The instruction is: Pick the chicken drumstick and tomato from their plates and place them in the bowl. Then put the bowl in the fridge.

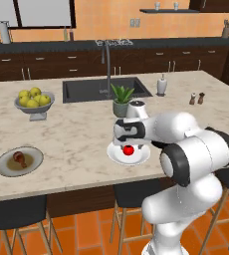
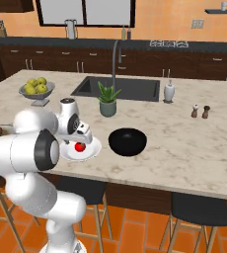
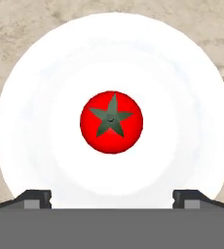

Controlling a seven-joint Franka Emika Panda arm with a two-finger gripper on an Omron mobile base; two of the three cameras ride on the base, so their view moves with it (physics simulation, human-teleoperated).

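Gripper above the tomato

I see my gripper (image 3: 112, 197) spread wide over the tomato (image 3: 111, 122), which sits in the middle of the white plate (image 3: 46, 97). The bowl (image 2: 128, 141) stands just beside it on the desk (image 2: 184, 143); the drumstick (image 1: 20, 159) lies on the other plate (image 1: 4, 167), well apart.

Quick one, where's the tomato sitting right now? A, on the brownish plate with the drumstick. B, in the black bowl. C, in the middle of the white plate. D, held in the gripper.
C: the tomato lies at the centre of the white plate, below the open gripper.
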